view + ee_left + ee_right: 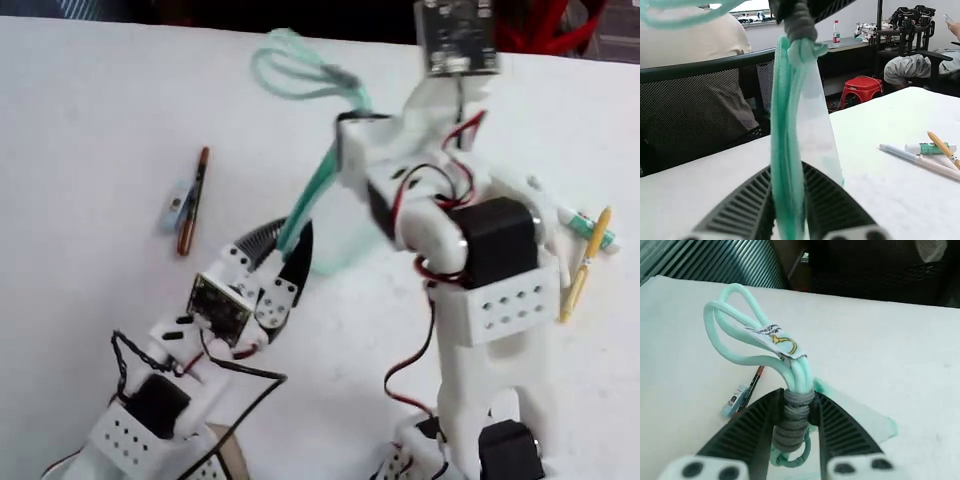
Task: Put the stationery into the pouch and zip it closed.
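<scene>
Held up above the desk, left hand clenched on the pouch at its zip edge, right hand clenched on the grey cord wrap; judged light, floppy and slick, best gripped by that stiffer seam.

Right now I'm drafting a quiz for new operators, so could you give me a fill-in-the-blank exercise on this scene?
1. The left gripper and the right gripper are both shut on the ____.
2. The brown pen lies on the ____.
3. The pencil beside the green-and-white tube is ____ in colour.

Missing words: pouch; table; yellow.
</scene>
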`<state>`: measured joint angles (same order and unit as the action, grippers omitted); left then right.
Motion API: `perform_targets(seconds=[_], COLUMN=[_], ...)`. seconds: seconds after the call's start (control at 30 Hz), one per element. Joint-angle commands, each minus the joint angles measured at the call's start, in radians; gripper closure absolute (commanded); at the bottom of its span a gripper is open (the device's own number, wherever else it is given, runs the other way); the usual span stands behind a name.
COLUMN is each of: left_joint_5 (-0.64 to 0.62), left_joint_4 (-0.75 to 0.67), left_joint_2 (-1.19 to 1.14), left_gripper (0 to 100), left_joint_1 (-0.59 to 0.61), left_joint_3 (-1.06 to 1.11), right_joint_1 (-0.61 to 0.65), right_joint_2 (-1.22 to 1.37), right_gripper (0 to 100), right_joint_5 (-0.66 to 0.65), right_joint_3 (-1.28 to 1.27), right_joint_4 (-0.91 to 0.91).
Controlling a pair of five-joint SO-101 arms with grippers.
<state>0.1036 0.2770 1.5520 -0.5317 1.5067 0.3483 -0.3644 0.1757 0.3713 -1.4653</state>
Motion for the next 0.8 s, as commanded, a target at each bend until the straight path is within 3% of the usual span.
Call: perform_targets(seconds=[0.0,0.07,0.13,0.27,0.37,0.47,0.67,0.77], left_joint_5=[-0.055,-0.081,-0.081,-0.084,-0.092,-0.187,-0.186,-0.181], left_joint_4=[0.239,0.393,0.451,0.413,0.322,0.299,0.310,0.295], left_joint_2=[0.004,0.002,0.002,-0.001,0.001,0.001,0.001,0.002], left_gripper=[98,98,98,96,84,73,75,75], left_joint_1=[-0.001,-0.001,-0.001,0.001,0.001,0.001,0.107,0.084], left_joint_3=[-0.218,-0.331,-0.387,-0.356,-0.256,-0.178,-0.152,-0.115], right_joint_1=[-0.082,-0.102,-0.105,-0.081,-0.074,-0.073,-0.071,-0.071], right_joint_2=[-0.001,0.016,0.044,0.082,0.091,0.087,0.085,0.085], right_gripper=[98.1,98.1,98.1,98.1,98.1,98.1,98.1,98.1], right_joint_5=[-0.005,-0.005,-0.006,-0.009,-0.011,-0.011,-0.011,-0.011], right_joint_3=[0.041,0.021,-0.005,-0.061,-0.072,-0.072,-0.064,-0.064], right_joint_4=[0.002,0.001,-0.001,-0.001,0.001,0.002,0.005,0.005])
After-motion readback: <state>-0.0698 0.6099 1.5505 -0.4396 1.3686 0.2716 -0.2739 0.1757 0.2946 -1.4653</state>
